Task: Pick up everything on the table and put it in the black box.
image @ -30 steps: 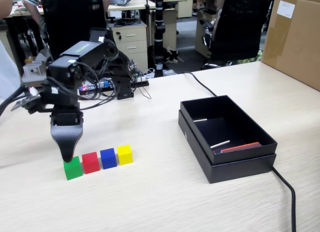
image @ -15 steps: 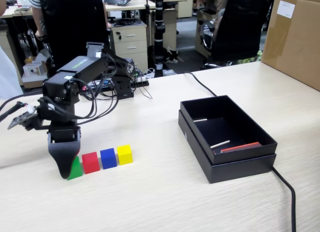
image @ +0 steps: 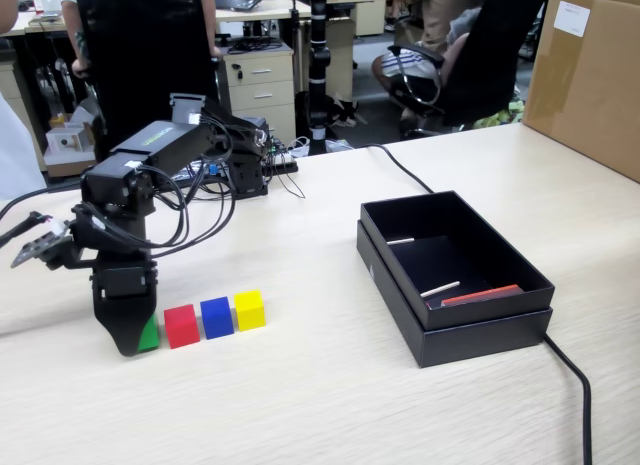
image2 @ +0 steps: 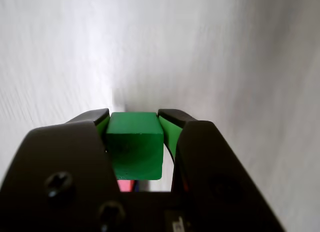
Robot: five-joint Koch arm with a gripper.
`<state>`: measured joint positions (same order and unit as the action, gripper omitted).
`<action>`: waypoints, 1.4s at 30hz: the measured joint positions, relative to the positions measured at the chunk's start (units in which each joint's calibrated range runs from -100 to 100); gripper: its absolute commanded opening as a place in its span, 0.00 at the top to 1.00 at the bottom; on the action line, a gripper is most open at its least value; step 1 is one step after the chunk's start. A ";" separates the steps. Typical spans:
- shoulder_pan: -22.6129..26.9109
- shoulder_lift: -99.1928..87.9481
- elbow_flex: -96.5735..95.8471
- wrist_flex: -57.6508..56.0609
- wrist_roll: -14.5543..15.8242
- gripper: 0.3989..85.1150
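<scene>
Four cubes stand in a row on the pale table: green [image: 150, 335], red [image: 181, 325], blue [image: 216, 317], yellow [image: 249, 309]. My gripper [image: 135, 340] points straight down at the left end of the row, touching the table. In the wrist view the gripper [image2: 133, 115] has its green pads against both sides of the green cube [image2: 135, 142], which still rests on the table. A sliver of the red cube [image2: 125, 184] shows below it. The black box [image: 480, 340] stands open to the right, holding two white sticks and a flat red piece.
A black cable [image: 570, 375] runs along the table from behind the box past its right side to the front edge. A large cardboard box [image: 590, 75] stands at the back right. The arm's base and wiring [image: 245, 165] sit at the back left. Chairs and people are beyond the table.
</scene>
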<state>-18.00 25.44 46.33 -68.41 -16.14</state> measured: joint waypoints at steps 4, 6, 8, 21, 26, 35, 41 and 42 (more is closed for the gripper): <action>1.03 -19.55 -4.47 -1.63 1.90 0.94; 3.17 -32.36 -9.68 -2.01 3.13 0.94; 5.81 -41.42 -16.98 -3.10 4.93 0.94; 27.35 -61.62 -30.49 -3.10 16.12 0.94; 31.50 -55.02 -24.55 -3.10 18.75 0.94; 32.43 -41.55 -18.80 -3.10 20.12 0.93; 32.43 -39.35 -18.80 -3.10 20.07 0.93; 32.43 -38.83 -18.80 -3.10 20.07 0.93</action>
<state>14.43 -13.40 27.52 -71.51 3.93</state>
